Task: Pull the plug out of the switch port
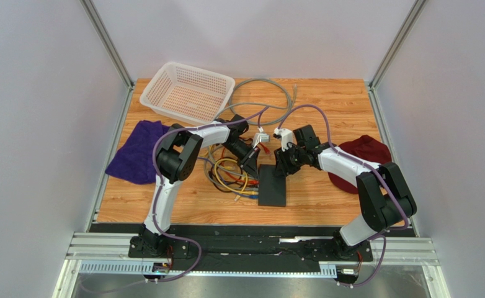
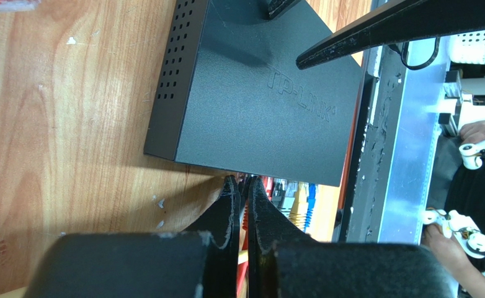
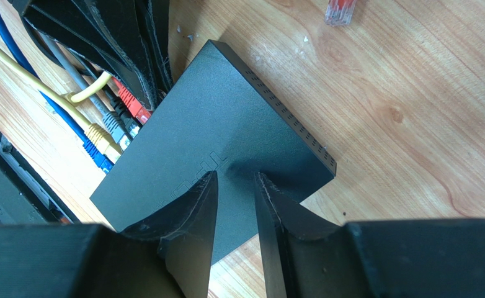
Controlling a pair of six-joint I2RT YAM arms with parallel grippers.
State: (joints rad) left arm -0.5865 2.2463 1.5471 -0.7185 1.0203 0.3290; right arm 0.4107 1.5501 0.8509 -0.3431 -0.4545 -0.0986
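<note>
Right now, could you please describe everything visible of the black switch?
The switch is a flat, matte black box with embossed lettering on top and vent holes along one side, lying flat on the wooden table. Yellow, blue, red and grey plugs sit in one long edge, where the shut left gripper meets it. The open right gripper rests its fingertips on top.

One high view, two close wrist views.
From above and behind we look down on the wooden table (image 1: pixel 338 105); both wrist cameras sit close over the flat matte black box (image 2: pixel 257 105) all views share.
</note>
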